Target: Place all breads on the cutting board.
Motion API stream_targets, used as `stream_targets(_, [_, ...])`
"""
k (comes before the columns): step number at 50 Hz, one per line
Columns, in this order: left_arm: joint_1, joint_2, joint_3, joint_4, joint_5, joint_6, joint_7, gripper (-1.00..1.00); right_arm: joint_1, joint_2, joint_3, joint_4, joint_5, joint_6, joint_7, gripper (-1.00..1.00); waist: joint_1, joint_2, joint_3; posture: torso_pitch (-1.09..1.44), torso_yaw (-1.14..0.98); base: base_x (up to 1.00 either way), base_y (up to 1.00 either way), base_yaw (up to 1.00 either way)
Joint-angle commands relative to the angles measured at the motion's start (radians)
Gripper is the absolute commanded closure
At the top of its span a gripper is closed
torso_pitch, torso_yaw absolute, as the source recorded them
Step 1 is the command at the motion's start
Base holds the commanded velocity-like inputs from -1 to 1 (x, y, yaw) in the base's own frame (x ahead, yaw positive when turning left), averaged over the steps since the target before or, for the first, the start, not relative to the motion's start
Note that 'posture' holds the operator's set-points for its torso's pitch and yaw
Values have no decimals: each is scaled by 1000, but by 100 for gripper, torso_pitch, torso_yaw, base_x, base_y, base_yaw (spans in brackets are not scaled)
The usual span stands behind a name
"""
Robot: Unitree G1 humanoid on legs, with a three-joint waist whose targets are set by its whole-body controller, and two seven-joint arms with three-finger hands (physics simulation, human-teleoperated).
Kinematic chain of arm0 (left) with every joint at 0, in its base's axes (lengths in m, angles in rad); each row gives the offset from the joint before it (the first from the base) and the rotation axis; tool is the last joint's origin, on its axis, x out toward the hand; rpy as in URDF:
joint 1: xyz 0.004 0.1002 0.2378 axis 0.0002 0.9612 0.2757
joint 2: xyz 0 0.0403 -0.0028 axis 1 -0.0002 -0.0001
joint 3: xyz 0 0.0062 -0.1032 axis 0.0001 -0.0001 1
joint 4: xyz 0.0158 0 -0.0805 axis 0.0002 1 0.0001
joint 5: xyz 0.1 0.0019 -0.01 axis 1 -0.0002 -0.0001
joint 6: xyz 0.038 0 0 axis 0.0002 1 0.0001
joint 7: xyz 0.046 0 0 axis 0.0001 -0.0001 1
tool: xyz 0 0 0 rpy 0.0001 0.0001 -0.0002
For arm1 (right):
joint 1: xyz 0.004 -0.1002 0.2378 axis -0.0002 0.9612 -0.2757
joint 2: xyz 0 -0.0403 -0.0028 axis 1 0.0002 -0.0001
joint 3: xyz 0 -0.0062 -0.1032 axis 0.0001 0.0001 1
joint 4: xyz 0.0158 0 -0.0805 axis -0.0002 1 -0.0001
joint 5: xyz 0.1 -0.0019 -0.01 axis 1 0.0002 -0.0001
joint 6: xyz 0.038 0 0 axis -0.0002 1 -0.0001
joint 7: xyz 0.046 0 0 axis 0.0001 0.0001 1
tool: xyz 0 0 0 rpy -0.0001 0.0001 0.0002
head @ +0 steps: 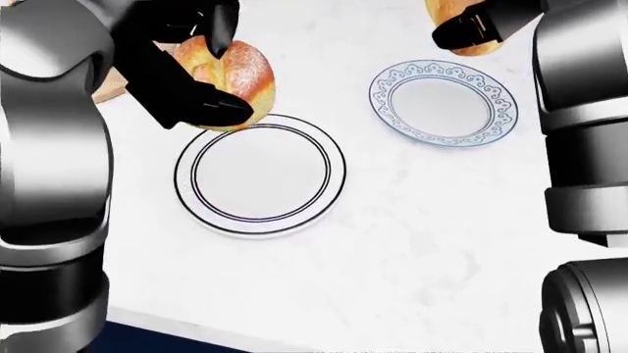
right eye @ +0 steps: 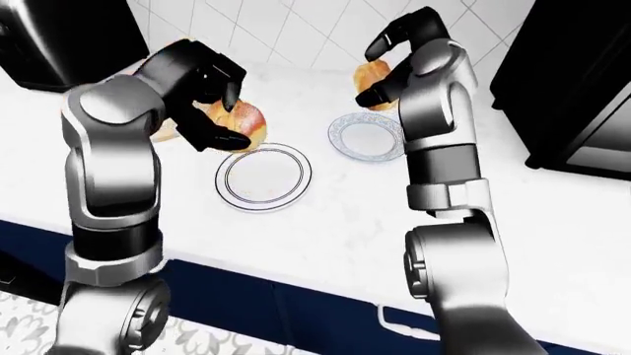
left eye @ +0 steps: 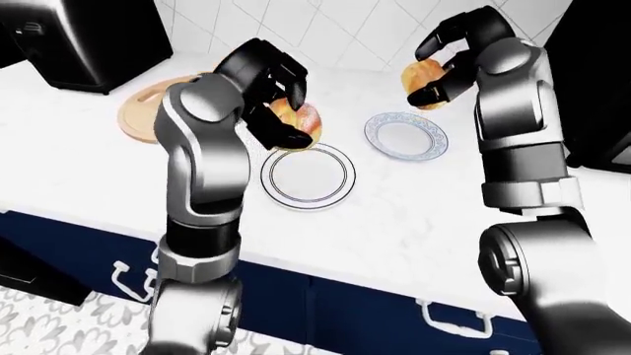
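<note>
Two plates sit on the white counter (left eye: 414, 222), and neither holds anything. The black-rimmed plate (head: 260, 175) lies nearer the robot, to the left; the blue-patterned plate (head: 444, 101) lies farther and to the right, apart from the first. At the far left of the counter, partly hidden behind the left arm, is the round wooden board (left eye: 143, 111), with nothing seen on its visible part.

Both breads are off the counter, one in each hand. The left hand (left eye: 271, 96) is clenched around a golden roll (head: 230, 77), its black fingers (head: 191, 99) wrapping the near and left sides of it. In the head view this roll hangs over the far left rim of the black-rimmed plate, to the right of the board.

The right hand (left eye: 449, 63) grips the second bread (left eye: 426, 80), a paler bun held between curled fingers above and below. It is raised beyond the far edge of the blue-patterned plate, well to the right of the board.

A black appliance (left eye: 83, 41) stands at the far left corner against the tiled wall (left eye: 325, 29), and another dark unit (right eye: 572, 81) fills the far right. Navy drawers (left eye: 375, 310) with white handles run below the counter's near edge.
</note>
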Motion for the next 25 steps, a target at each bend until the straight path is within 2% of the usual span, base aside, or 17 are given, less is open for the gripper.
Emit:
stream_targets(1, [-45,12,7,-23,-14,-6,21,100,-40,-12,-4,-39,-17,-19,0,100,0,-1,-30,0,0,0,3,0])
stream_targets(2, [-57,20,10,-25,-17,4,22,100,-40,-11,-4,-46,-21,-16,3,100,-3,7,-53,0,0,-4,9,0])
stream_targets(4, [-78,35,17,-24,-25,17,27,100,-39,-8,-3,-56,-27,-14,8,100,-12,3,-57,0,0,-9,26,0])
stream_targets(6, [-89,45,21,-23,-36,27,35,100,-41,-6,-4,-55,-32,-15,6,100,-17,-24,-64,0,0,-11,35,0])
stream_targets(8, [-94,51,20,-23,-45,33,42,100,-41,-3,-5,-53,-35,-17,2,100,-24,-24,-72,0,0,-11,39,0])
stream_targets(10, [-104,56,22,-20,-53,37,51,100,-42,-3,-6,-52,-36,-19,1,100,-27,-20,-64,0,0,-12,57,0])
stream_targets(12, [-107,61,23,-16,-62,39,62,100,-42,-2,-8,-50,-34,-23,1,100,-29,-31,-51,0,0,-12,84,0])
stream_targets(14, [-110,65,23,-16,-69,41,68,100,-39,-1,-9,-51,-33,-25,-2,100,-32,-23,-49,0,0,-12,85,0])
stream_targets(16, [-115,68,24,-9,-78,39,80,100,-44,1,-9,-55,-30,-24,-1,100,-38,-3,-43,0,0,-12,86,0])
stream_targets(17, [-122,66,31,-4,-85,38,95,100,-39,1,-7,-65,-29,-25,6,100,-41,9,-48,0,0,0,64,0])
stream_targets(19, [-130,72,38,19,-102,29,117,100,-44,0,-13,-63,-23,-32,1,100,-54,79,-37,0,0,0,58,0])
stream_targets(20, [-131,73,37,21,-108,28,125,100,-45,-1,-12,-66,-22,-32,3,100,-58,133,-51,0,0,0,59,0])
stream_targets(21, [-135,74,39,29,-116,24,138,100,-46,-1,-13,-67,-19,-35,1,100,-70,148,-61,0,0,0,58,0])
stream_targets(22, [-135,74,39,31,-123,23,147,100,-43,0,-13,-67,-16,-41,0,100,-56,110,-38,0,0,0,57,0])
stream_targets(23, [-135,73,41,35,-131,20,161,100,-39,1,-13,-68,-13,-45,-1,100,-63,106,-37,0,0,0,59,0])
stream_targets(25, [-134,74,42,46,-146,12,182,100,-31,-1,-13,-77,-12,-45,2,100,-55,77,-48,0,0,0,58,0])
